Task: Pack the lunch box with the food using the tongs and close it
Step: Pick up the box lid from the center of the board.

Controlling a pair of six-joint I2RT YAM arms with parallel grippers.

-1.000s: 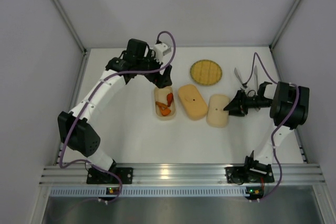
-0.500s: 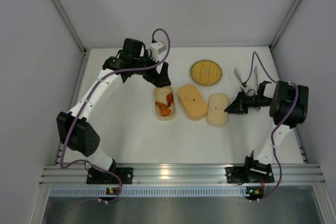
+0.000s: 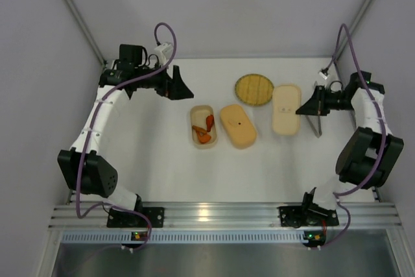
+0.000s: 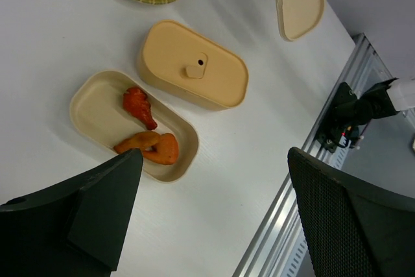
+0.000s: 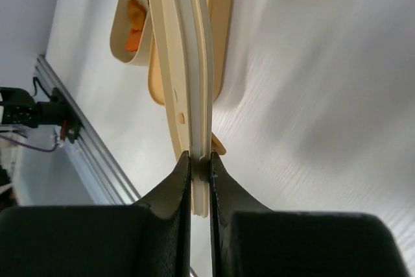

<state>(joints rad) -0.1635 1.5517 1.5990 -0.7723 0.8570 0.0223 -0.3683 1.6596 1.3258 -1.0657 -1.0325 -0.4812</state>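
The lunch box's open beige tray lies mid-table with orange-red food pieces in it; the left wrist view shows the same tray and food. My right gripper is shut on the end of a flat beige oval lid, pinched edge-on between its fingers above the table. The slim grey tongs lie on the table, partly hidden under that gripper. My left gripper is open and empty, back-left of the tray, its fingers wide apart.
A closed beige oval box piece with a small knob lies right of the tray. The round woven yellow plate sits behind it, close to the held lid. White walls enclose the table; a metal rail runs along the near edge.
My right gripper shut on the lid and carried it back and to the right, up beside the woven plate. My left arm drew away from the tray toward the back left.
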